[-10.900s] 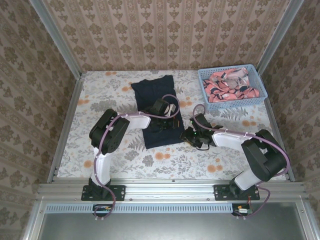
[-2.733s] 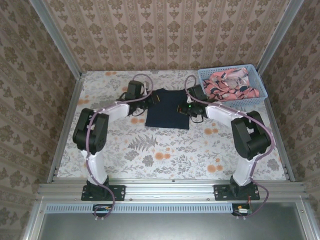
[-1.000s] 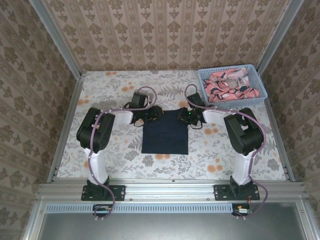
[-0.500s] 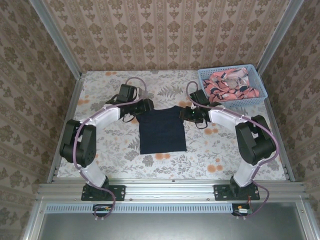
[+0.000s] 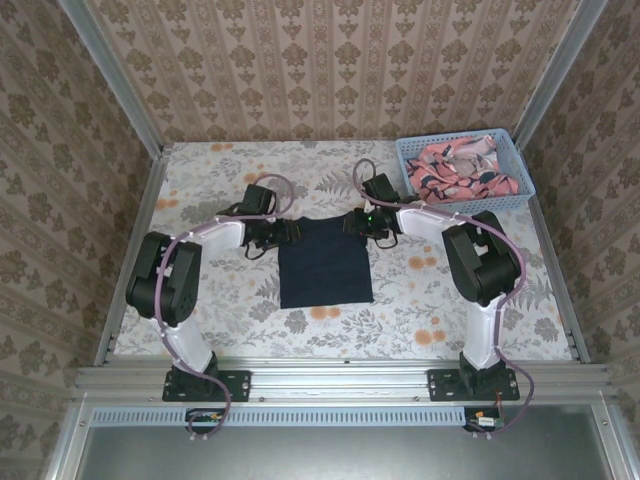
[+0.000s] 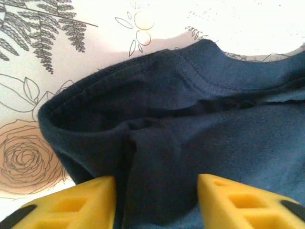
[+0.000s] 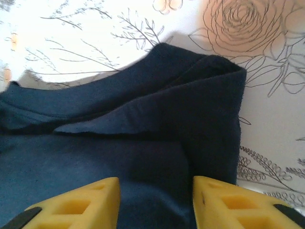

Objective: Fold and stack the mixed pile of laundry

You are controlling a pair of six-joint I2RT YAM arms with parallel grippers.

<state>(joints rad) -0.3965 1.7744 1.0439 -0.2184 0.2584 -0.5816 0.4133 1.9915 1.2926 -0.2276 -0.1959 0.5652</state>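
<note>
The left gripper [image 6: 156, 192] and right gripper [image 7: 156, 191] each stand partly open, clamping nothing, with a top corner of the folded dark T-shirt [image 5: 325, 262] lying between and beneath their fingers.

**No readable text**

We find no lettering, label, brand mark, number or sign that can be read in any view. Taking the dark T-shirt [image 5: 325, 262] as landmark: its cloth is plain, with only stitched seams at the collar. The table cover under it and the wallpaper behind it carry floral print only.
</note>
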